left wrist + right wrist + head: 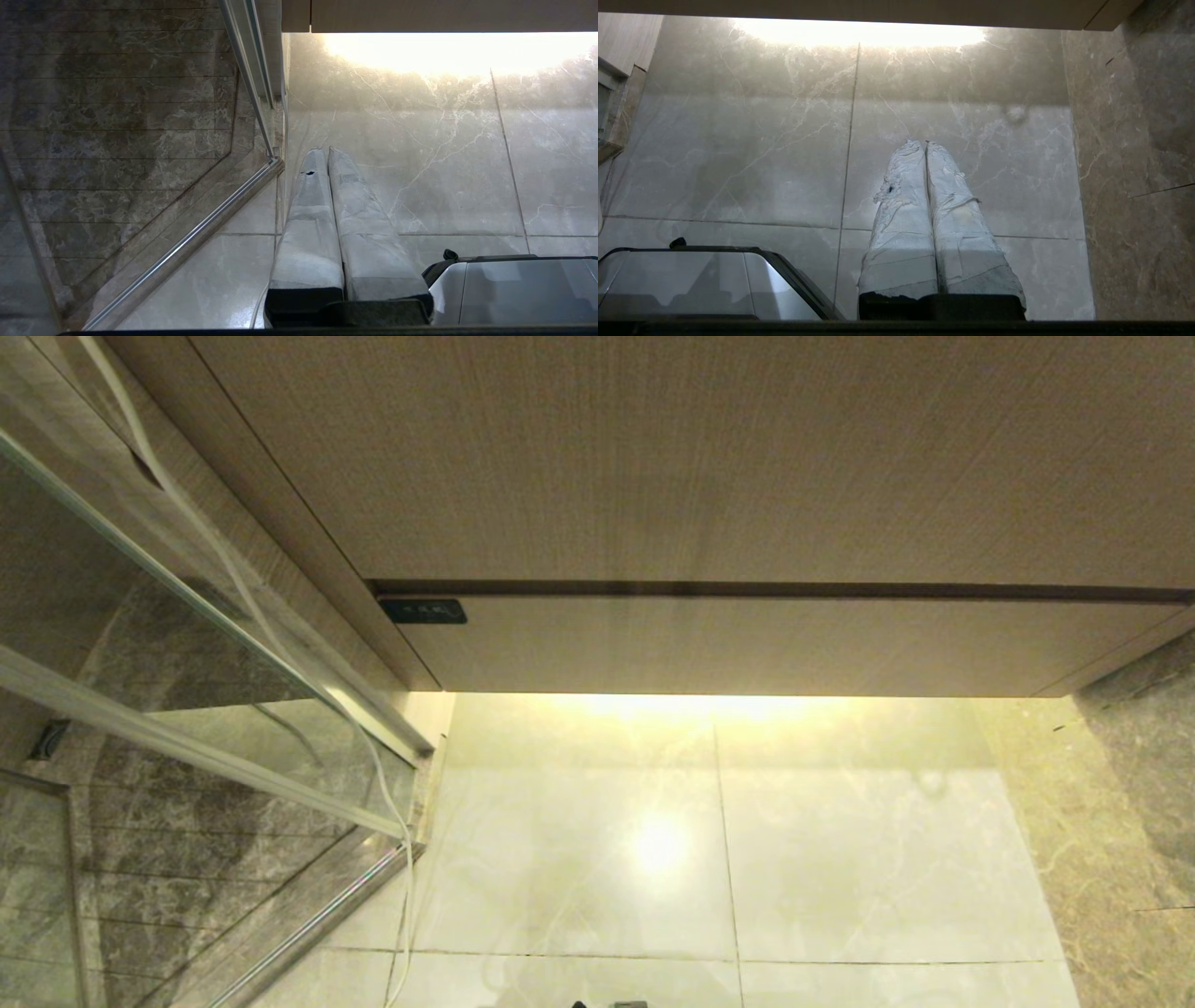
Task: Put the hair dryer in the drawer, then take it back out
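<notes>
The drawer sits fully shut, its front flush under the taller wood panel, with one small dark label at its left end; being handle-less, it probably has to be opened at the dark gap along its top edge. The hair dryer is in none of the views, so its place cannot be told, and neither half of the task looks done. Below the drawer, the pale marble floor glows from a light strip under the cabinet. Both grippers hang low over that floor, short of the drawer, which reads as a parked pose. The left gripper, nearer the glass shower door to the drawer's left, has its two wrapped fingers pressed together on nothing; the right gripper, nearer the darker stone to the drawer's right, is likewise closed and empty. Count: one drawer, one label, two grippers, one white cord trailing down by the glass, one grey robot base beside the arms.
</notes>
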You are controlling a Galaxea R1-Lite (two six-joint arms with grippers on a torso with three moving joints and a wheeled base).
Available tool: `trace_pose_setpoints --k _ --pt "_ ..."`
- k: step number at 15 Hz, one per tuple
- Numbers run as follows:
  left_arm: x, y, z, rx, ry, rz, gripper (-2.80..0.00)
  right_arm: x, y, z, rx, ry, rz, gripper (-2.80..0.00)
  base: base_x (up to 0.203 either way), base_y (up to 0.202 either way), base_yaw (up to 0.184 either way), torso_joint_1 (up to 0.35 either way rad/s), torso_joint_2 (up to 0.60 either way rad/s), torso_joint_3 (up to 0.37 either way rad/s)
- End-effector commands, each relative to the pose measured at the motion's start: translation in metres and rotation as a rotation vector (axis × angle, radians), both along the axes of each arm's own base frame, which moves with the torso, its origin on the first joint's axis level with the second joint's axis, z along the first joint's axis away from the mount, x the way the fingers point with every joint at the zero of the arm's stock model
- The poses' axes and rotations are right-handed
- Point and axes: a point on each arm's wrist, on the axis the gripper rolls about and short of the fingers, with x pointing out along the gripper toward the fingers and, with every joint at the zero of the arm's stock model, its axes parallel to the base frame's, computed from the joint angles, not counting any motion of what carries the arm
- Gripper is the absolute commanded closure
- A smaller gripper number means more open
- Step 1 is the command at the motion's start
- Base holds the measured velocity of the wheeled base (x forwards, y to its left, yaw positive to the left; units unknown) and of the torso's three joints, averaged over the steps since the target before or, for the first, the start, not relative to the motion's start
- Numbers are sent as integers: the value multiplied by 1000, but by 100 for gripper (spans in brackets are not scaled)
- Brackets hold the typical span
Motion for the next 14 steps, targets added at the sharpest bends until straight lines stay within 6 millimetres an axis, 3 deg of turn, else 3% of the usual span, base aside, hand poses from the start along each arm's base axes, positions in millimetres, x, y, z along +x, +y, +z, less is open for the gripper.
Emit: trace_pose_setpoints --k 1,14 --pt "0 0 0 0 0 0 0 0 0 0 -2 4 1 0 0 0 0 0 0 0" --pt "0 0 0 0 0 0 0 0 0 0 -2 5 2 0 0 0 0 0 0 0"
